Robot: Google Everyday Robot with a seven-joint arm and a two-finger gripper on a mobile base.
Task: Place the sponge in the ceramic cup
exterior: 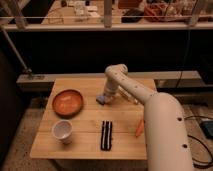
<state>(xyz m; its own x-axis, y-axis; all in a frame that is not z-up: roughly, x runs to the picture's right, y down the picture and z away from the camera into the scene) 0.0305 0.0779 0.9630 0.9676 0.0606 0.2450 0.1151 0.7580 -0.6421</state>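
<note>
The gripper (pixel 104 96) is held low over the far middle of the table (pixel 85 142). Its fingers are closed on the light-blue sponge (pixel 101 100), which is a clear gap to the right of the orange bowl (pixel 67 102). The white ceramic cup (pixel 62 131) is set near the front left corner.

table: light wooden table (pixel 85 122), lower centre | centre-left: wide orange-red round bowl (pixel 67 102) | lower left: small white ceramic cup (pixel 62 130) | bottom centre: black-and-white striped flat bar (pixel 106 135) | lower right: small orange tapered piece (pixel 139 129) | centre: flat light-blue sponge (pixel 100 100), gripper (pixel 104 96) closed on it
</note>
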